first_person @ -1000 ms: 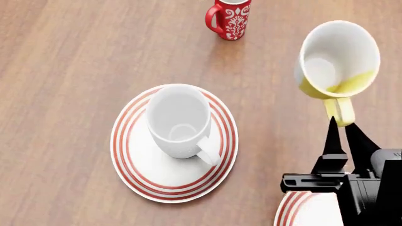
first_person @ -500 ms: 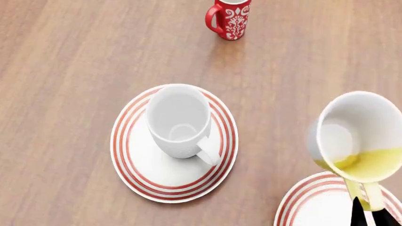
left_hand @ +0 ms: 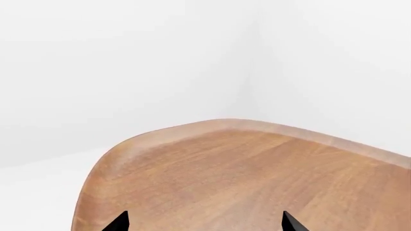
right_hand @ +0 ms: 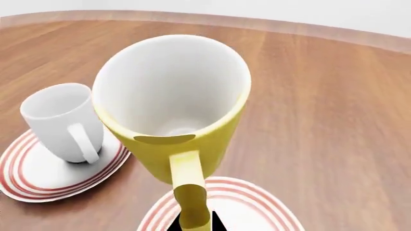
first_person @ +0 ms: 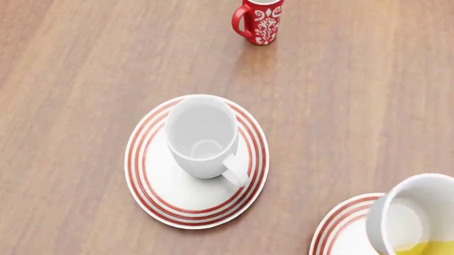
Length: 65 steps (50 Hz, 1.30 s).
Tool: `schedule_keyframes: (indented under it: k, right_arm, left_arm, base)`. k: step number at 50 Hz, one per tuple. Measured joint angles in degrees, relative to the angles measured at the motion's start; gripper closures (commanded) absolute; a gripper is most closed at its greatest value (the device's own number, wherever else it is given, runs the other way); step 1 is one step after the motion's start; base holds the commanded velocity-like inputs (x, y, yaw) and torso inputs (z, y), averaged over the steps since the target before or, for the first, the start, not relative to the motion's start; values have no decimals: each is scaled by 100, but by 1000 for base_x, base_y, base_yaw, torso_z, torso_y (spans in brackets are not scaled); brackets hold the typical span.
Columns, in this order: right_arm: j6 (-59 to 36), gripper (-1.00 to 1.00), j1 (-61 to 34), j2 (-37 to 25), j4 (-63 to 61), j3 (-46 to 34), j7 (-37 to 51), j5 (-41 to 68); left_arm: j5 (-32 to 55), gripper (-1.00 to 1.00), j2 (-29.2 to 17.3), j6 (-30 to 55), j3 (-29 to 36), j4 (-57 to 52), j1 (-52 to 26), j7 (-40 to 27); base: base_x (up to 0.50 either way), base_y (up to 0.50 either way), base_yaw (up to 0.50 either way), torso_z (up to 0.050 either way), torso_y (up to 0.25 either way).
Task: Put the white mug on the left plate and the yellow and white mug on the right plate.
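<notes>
The white mug (first_person: 202,135) stands upright on the left plate (first_person: 145,180); both also show in the right wrist view, the white mug (right_hand: 61,120) on the left plate (right_hand: 32,180). My right gripper (right_hand: 194,223) is shut on the handle of the yellow and white mug (right_hand: 173,106) and holds it tilted above the right plate (right_hand: 257,209). In the head view the yellow and white mug (first_person: 418,220) hangs over the right plate (first_person: 337,228) at the bottom right corner; the right gripper is out of that frame. My left gripper (left_hand: 205,224) is open and empty over a table corner.
A red mug with a white floral pattern (first_person: 259,20) stands at the far edge of the head view. The wooden table (first_person: 85,58) runs under everything. Its rounded corner (left_hand: 160,139) and white walls show in the left wrist view.
My right gripper has carried the yellow and white mug from the right middle of the head view towards the near right, over the right plate. The gripper has left the head view.
</notes>
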<state>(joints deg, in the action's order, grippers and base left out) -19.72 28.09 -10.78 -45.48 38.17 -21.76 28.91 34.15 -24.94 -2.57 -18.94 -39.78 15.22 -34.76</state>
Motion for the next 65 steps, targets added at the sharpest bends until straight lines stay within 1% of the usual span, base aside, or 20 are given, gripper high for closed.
schedule_keyframes:
  k: [19, 29, 44, 65]
  right_arm:
    - [138, 100, 301, 44, 409, -38, -141, -172]
    - [162, 100, 136, 17, 777, -259, -113, -359]
    - [327, 100, -302, -68, 1691, -546, -124, -610]
    - [600, 100, -499, -63, 2431, -755, -171, -781]
  left_arm:
    - [19, -100, -6, -7, -26, -76, 78, -28]
    - [41, -100, -23, -18, -41, -70, 92, -17]
    - [60, -100, -50, -27, -43, -29, 78, 3]
    - [65, -100, -56, -53, -51, -5, 87, 7]
  base:
    - [0, 0, 0, 0, 1]
    - [0, 0, 0, 0, 0]
    - [0, 0, 0, 0, 0]
    - [0, 0, 0, 0, 0]
